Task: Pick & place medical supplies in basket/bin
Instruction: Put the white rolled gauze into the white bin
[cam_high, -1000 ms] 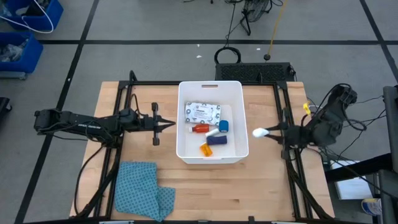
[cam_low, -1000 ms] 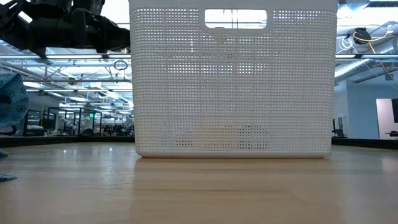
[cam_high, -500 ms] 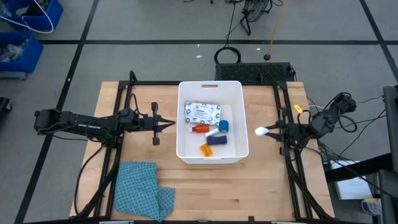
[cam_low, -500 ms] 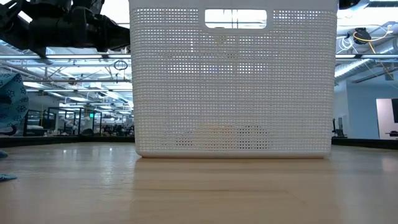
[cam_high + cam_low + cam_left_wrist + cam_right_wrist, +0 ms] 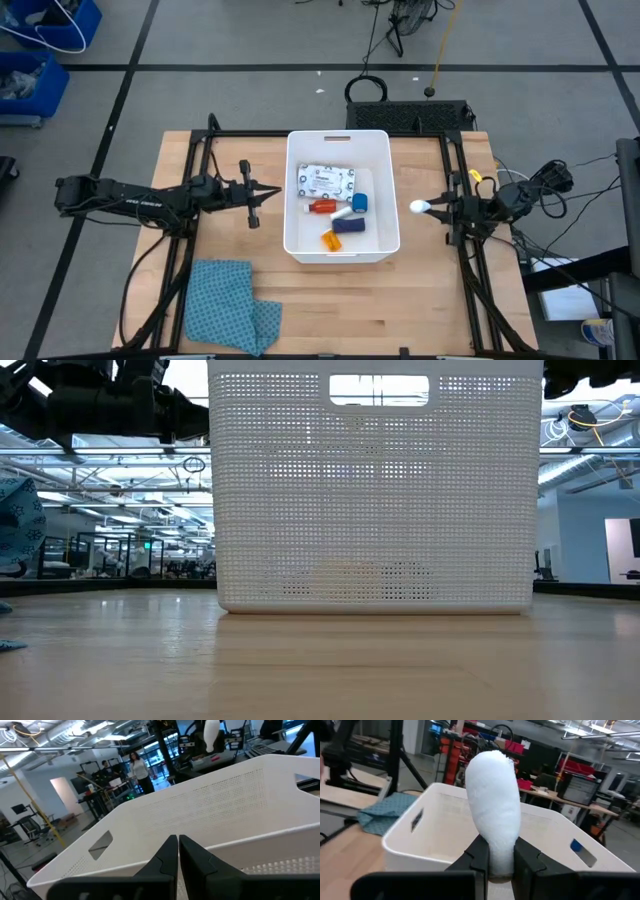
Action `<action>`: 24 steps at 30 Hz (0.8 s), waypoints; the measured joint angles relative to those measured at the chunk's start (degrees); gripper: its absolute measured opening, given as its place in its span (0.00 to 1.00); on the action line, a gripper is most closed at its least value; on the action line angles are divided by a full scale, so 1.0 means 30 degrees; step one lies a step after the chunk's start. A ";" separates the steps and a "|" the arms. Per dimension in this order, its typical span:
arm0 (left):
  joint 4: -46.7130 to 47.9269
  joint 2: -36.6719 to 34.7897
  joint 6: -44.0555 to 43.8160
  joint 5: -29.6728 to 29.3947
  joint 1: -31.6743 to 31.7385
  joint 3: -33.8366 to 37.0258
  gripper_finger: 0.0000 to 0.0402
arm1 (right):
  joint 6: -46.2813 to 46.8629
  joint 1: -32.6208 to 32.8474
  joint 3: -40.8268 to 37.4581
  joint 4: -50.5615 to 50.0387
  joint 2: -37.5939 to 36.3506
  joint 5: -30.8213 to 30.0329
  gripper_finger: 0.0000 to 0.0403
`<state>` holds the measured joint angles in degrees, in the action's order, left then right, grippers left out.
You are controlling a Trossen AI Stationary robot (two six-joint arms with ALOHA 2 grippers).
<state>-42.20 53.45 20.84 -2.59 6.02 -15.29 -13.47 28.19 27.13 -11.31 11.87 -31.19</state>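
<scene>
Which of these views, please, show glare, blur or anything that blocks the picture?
Low view: the bin fills most of the frame, its mesh backlit by ceiling lights. Right wrist view: the white roll held in the right end effector looks soft and overexposed. Left wrist view: the room behind the bin is bright. High view: even light, no strong glare.

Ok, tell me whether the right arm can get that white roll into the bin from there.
Probably yes. The right gripper, shut on the white roll, sits just outside the bin's open right rim; nothing stands between.
</scene>
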 joint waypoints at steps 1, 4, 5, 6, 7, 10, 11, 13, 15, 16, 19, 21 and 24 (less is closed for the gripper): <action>-0.0012 0.0000 -0.0095 -0.0016 0.0000 0.0000 0.05 | -0.0137 -0.0141 -0.0030 -0.0005 0.0002 0.0004 0.08; 0.0025 0.0000 -0.0191 -0.0015 0.0000 0.0000 0.05 | -0.0706 -0.0636 -0.0041 0.0770 0.0153 -0.0006 0.08; 0.0031 0.0000 -0.0198 -0.0015 0.0000 0.0000 0.05 | -0.0919 -0.0856 -0.0041 0.1343 0.0249 0.0025 0.08; 0.0031 0.0000 -0.0198 -0.0015 0.0000 0.0000 0.05 | -0.1195 -0.1079 -0.0032 0.1956 0.0406 0.0206 0.08; 0.0031 0.0000 -0.0221 -0.0014 0.0000 0.0000 0.05 | -0.1442 -0.1326 0.0012 0.2442 0.0657 0.0571 0.08; 0.0024 0.0000 -0.0343 -0.0008 0.0000 0.0000 0.05 | -0.1952 -0.2214 0.0571 0.3228 0.2057 0.1897 0.08; 0.0024 0.0000 -0.0343 -0.0008 0.0000 0.0000 0.05 | -0.1966 -0.2562 0.0848 0.3347 0.2628 0.2199 0.08; 0.0018 0.0000 -0.0343 -0.0008 0.0000 0.0000 0.05 | -0.1953 -0.3360 0.1601 0.3392 0.4049 0.2742 0.08; 0.0005 0.0000 -0.0350 -0.0008 0.0000 0.0000 0.05 | -0.1799 -0.4257 0.2561 0.3329 0.5713 0.3261 0.08; 0.0007 -0.0002 -0.0350 -0.0008 0.0000 0.0000 0.05 | -0.1729 -0.4700 0.3114 0.3198 0.6555 0.3670 0.08; 0.0002 0.0000 -0.0358 -0.0008 0.0000 0.0000 0.05 | -0.1818 -0.6202 0.4911 0.2713 0.9142 0.4082 0.08; 0.0002 0.0000 -0.0460 0.0000 0.0000 0.0000 0.05 | -0.1906 -0.7394 0.6400 0.1506 1.0880 0.4297 0.08; 0.0017 0.0000 -0.0627 0.0000 0.0000 0.0000 0.05 | -0.1749 -0.9450 0.8998 -0.1195 1.3499 0.6041 0.08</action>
<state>-42.15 53.45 18.96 -2.59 6.02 -15.29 -18.72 -0.16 54.12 -14.89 52.37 -13.07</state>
